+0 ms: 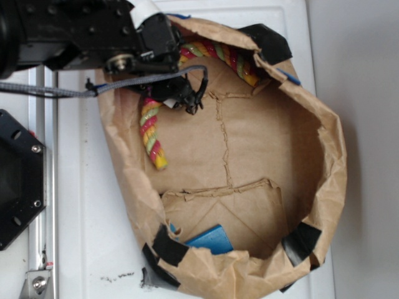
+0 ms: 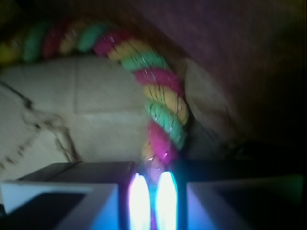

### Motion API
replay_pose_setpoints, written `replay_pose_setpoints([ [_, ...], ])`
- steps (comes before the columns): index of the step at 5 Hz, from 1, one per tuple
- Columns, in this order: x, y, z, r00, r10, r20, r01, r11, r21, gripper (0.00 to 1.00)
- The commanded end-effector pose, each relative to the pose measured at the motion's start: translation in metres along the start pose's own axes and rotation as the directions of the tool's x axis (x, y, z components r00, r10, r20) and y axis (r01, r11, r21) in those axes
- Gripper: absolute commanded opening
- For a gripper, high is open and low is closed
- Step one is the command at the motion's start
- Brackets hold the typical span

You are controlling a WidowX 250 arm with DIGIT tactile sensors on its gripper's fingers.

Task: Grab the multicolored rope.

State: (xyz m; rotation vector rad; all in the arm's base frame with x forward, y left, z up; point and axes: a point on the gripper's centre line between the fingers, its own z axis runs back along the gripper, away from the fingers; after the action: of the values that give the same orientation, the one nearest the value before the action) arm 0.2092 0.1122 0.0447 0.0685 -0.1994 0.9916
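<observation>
The multicolored rope (image 1: 151, 134) curves along the inner wall of the brown paper bag (image 1: 324, 156) on the white table (image 1: 81, 205); the gripper (image 2: 147, 201) is over the rope's middle.

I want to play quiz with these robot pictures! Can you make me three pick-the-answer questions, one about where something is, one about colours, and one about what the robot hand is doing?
1. Where is the multicolored rope?
A. On the white table
B. Inside the brown paper bag
C. On the black base

2. Which colours does the rope have?
A. Red-pink, yellow, green
B. Blue and white
C. Black and grey

3. What is the end effector doing?
A. Wide open, far from the rope
B. Holding the blue card
C. Hovering over the rope

Answers: 1 B, the rope curves along the bag's inside. 2 A, those strands twist together. 3 C, the wrist view shows the rope beneath the fingertips.
</observation>
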Motion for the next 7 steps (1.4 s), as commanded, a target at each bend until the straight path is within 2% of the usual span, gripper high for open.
replay_pose_setpoints([
  [1, 0.018, -0.01, 0.01, 0.999, 0.031, 0.017, -0.031, 0.999, -0.008, 1.0],
  [4, 0.026, -0.003, 0.004, 0.999, 0.041, 0.007, -0.042, 0.999, 0.024, 1.0],
  [5, 0.018, 0.004, -0.004, 0.999, 0.048, 0.025, -0.05, 0.991, 0.127, 1.0],
  [6, 0.012, 0.007, -0.014, 0.998, 0.065, -0.003, -0.063, 0.978, 0.197, 1.0],
  [7, 0.008, 0.006, -0.02, 0.996, 0.025, -0.08, -0.019, 0.996, 0.085, 1.0],
])
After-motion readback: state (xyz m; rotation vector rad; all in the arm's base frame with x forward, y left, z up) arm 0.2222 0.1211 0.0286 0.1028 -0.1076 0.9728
